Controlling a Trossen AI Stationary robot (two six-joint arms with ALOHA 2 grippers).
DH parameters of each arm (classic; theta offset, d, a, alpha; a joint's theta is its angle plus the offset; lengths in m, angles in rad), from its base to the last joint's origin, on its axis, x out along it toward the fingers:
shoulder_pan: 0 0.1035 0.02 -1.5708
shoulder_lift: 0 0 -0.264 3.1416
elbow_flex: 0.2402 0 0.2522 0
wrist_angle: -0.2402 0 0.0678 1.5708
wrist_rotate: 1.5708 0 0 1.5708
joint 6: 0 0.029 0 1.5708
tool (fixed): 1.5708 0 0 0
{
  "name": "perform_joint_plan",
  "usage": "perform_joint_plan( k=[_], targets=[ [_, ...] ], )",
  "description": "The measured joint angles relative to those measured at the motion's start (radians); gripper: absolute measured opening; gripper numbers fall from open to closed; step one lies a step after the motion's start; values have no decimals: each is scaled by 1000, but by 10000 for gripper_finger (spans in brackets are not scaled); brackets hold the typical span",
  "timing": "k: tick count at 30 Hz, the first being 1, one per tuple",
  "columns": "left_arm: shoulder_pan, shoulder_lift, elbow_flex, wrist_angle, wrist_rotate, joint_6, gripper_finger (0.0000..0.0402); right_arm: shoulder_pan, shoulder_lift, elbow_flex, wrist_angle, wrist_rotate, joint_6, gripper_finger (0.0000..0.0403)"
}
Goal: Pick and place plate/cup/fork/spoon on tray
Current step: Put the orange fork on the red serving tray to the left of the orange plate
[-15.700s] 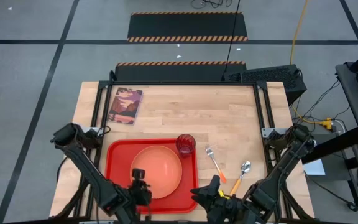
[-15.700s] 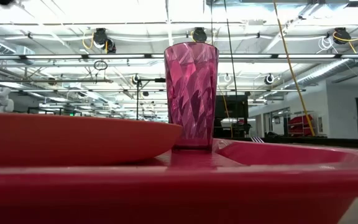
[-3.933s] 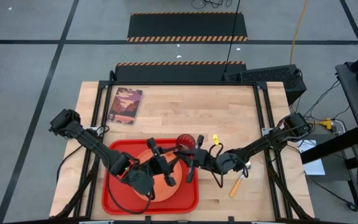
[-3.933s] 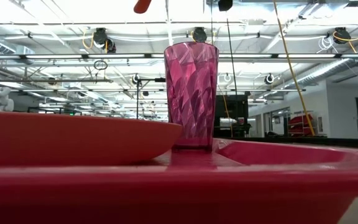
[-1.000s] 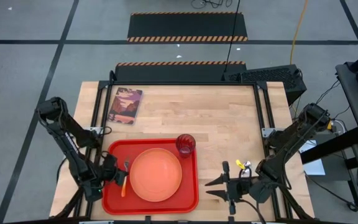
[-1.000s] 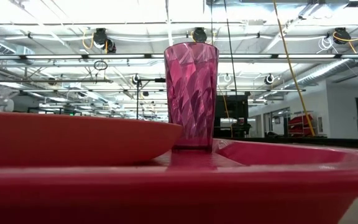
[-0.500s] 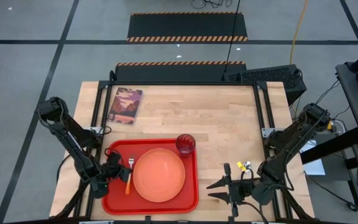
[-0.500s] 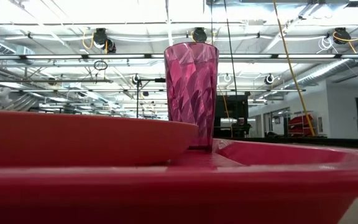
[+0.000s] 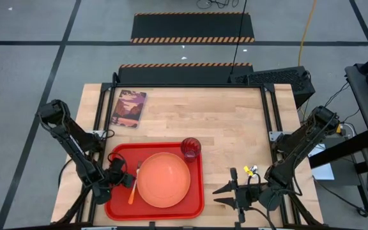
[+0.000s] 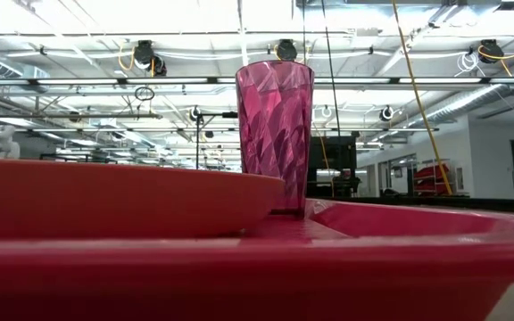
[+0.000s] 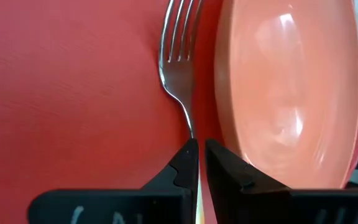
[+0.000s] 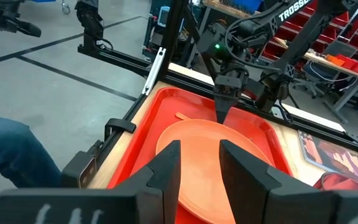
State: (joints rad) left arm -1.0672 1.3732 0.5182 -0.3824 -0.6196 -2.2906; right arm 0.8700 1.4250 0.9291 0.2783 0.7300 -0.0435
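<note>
Fork (image 9: 133, 182): lies on the tray (image 9: 117, 160), in the strip just beside the plate (image 9: 163, 179), tines toward the far side.
Left gripper (image 9: 116, 179): low over the fork's neck, fingers nearly together astride the neck; you cannot tell from these views whether they bear on it. Part them fully and lift straight up, so the fork does not shift against the plate.
Right gripper (image 9: 225, 195): waits over the tabletop's near right edge, fingers apart, nothing between them.
Cup (image 9: 191, 148): upright at the tray's far right corner.
Spoon: partly visible on the tabletop, by the right gripper.
</note>
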Motion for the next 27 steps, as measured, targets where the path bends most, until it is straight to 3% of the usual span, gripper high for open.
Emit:
perform_joint_plan(
  k=[6,13,18,23,27],
  targets=[
    [-2,0,0,-18,28,28,30,16,0,0,0,0,-2,105],
    [-2,0,22,-9,252,219,31,23,0,0,0,0,2,105],
    [-2,0,26,-5,262,323,30,22,0,0,-1,0,24,105],
    [0,0,26,48,358,458,30,22,0,0,-1,1,33,105],
    [0,1,26,117,337,565,30,19,0,0,-1,2,44,105]
  ],
)
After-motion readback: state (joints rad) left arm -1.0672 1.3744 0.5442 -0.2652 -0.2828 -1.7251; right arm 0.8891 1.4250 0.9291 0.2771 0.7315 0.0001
